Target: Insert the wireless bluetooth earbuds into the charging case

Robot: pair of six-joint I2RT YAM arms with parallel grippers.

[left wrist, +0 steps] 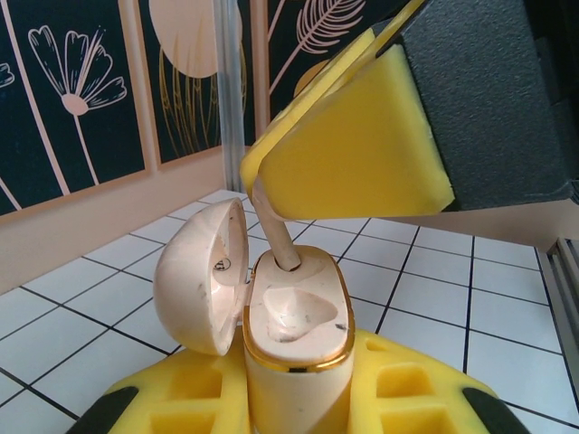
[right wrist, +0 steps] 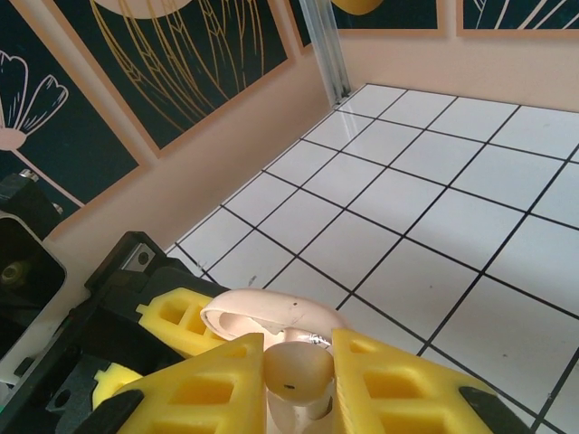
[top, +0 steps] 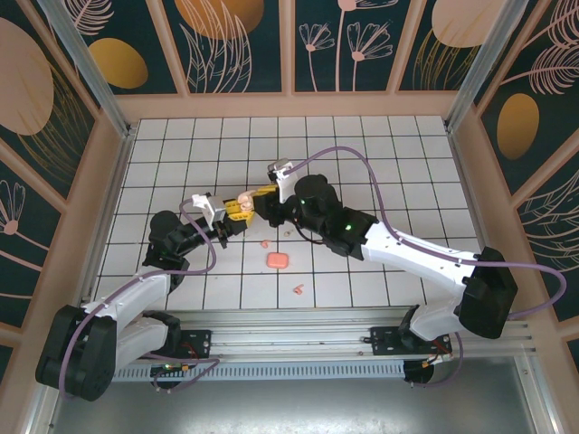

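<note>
The white tiled tabletop [top: 398, 154] is seen from above, and the two arms are brought together a little left of its middle. The left arm [top: 136, 294] is stretched toward 1 o'clock from its base, and the right arm [top: 407, 249] toward 10 o'clock.

The left tool [top: 237, 213] is closed on the cream charging case [left wrist: 294, 316], which is held upright between the yellow pads [left wrist: 407, 398]. The lid [left wrist: 194, 280] is swung open to the 9 o'clock side of the case body in the left wrist view. The right tool [right wrist: 298, 384] is closed on one cream earbud [right wrist: 297, 369] and is placed directly above the case. The stem of this earbud is pointed downward, and its lower end is met by the case body at the far socket; the near socket is seen as a bare hollow.

A pink case [top: 278, 260] is laid on the tabletop at 5 o'clock from the joined tools, apart from them. Two pink earbuds are laid near it: one [top: 264, 243] at 11 o'clock of the pink case, the other [top: 298, 289] at 5 o'clock.
</note>
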